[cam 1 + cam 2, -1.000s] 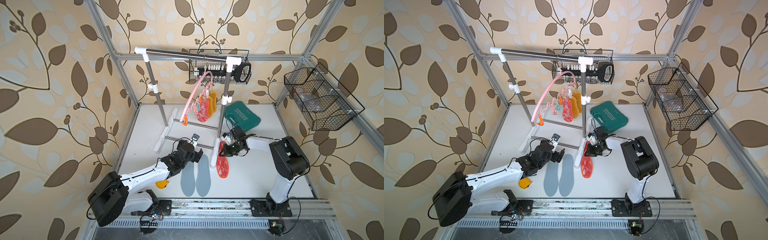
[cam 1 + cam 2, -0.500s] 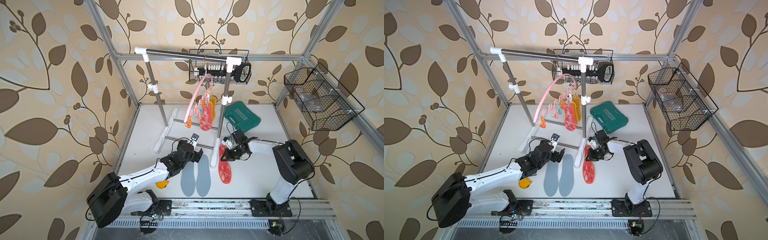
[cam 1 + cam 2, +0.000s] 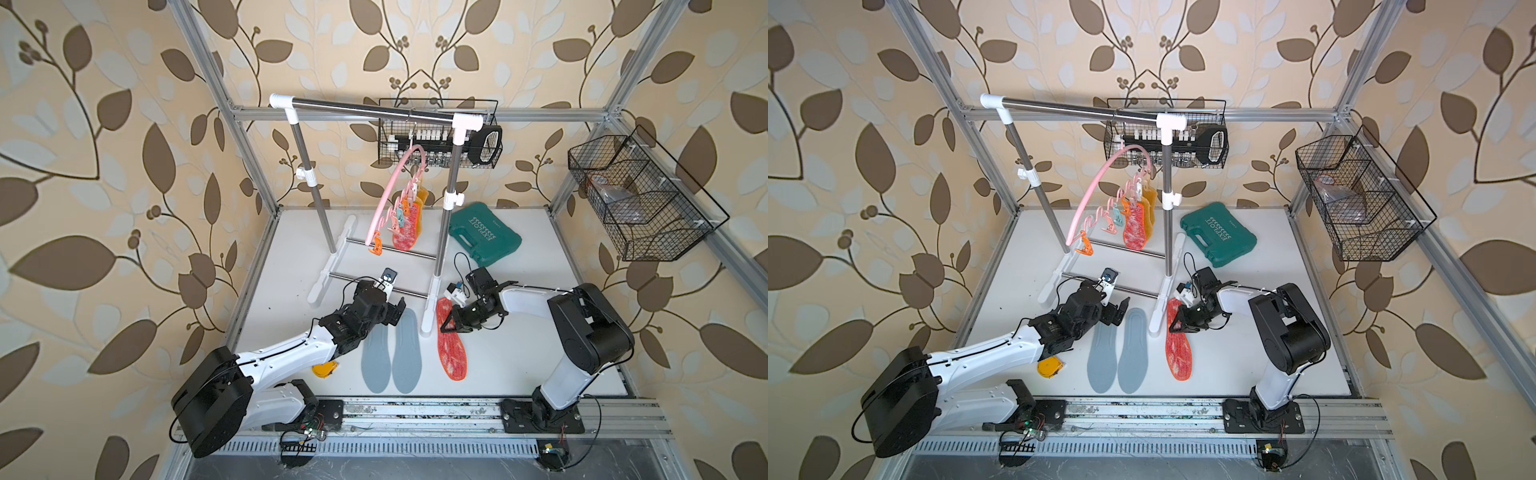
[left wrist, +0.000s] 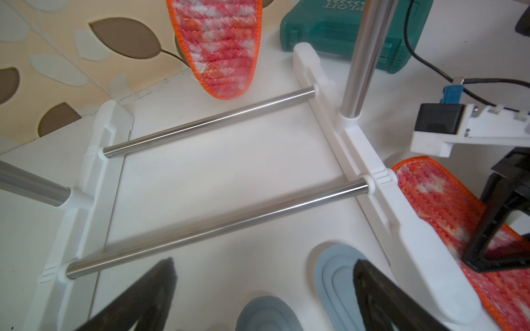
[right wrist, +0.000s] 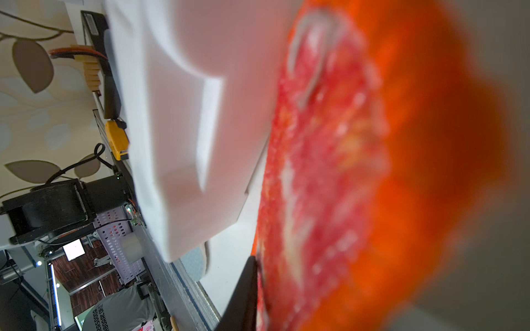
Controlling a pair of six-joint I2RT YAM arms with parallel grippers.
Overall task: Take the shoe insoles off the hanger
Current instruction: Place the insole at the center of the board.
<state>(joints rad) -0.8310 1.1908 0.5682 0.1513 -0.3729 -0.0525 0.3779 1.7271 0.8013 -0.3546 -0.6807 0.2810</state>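
The pink hanger (image 3: 394,185) (image 3: 1096,183) hangs from the rack bar. One red-orange insole (image 3: 405,233) (image 3: 1134,228) (image 4: 220,51) and yellow insoles (image 3: 420,203) (image 3: 1151,203) are still clipped to it. Two blue-grey insoles (image 3: 390,357) (image 3: 1117,357) lie flat near the table's front. A second red-orange insole (image 3: 452,351) (image 3: 1178,351) (image 4: 444,206) (image 5: 329,172) lies beside them. My right gripper (image 3: 449,322) (image 3: 1177,321) sits at its heel end, one finger (image 5: 243,292) against the insole, the other finger hidden. My left gripper (image 3: 395,311) (image 3: 1119,309) (image 4: 263,272) hovers open over the blue-grey heels.
The garment rack (image 3: 374,109) stands mid-table, and its white foot (image 3: 430,307) runs between the blue-grey and red insoles. A green tool case (image 3: 484,232) lies behind the right arm. A yellow tape measure (image 3: 324,369) sits under the left arm. Wire baskets (image 3: 636,199) hang on the walls.
My right gripper has moved towards the table's front with the red-orange insole, which still lies flat on the table. The hanger has swung slightly. The left arm has hardly moved.
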